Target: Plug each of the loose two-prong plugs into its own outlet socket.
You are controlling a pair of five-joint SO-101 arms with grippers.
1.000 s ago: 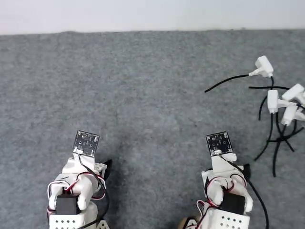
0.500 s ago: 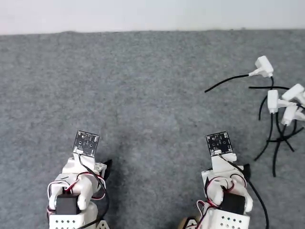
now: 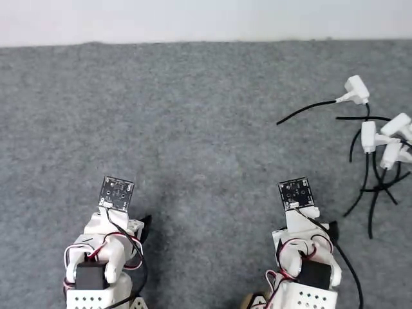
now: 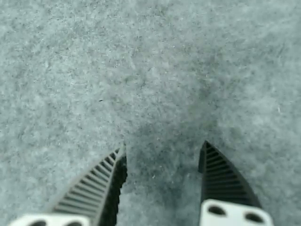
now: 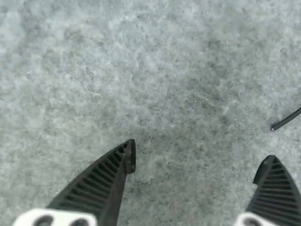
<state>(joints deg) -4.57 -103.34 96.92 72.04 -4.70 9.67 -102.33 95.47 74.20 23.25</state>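
Plugs (image 3: pixel 380 138): white, in a tangle, far right of desk (image 3: pixel 206 116). We find the right fingers (image 5: pixel 110 181) nearer, spread wide, empty; left fingers (image 4: pixel 103 183) parted, empty, well apart from plugs.

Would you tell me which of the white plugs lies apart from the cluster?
The white plug nearest the wall, lying alone; the other plugs bunch together farther from it.
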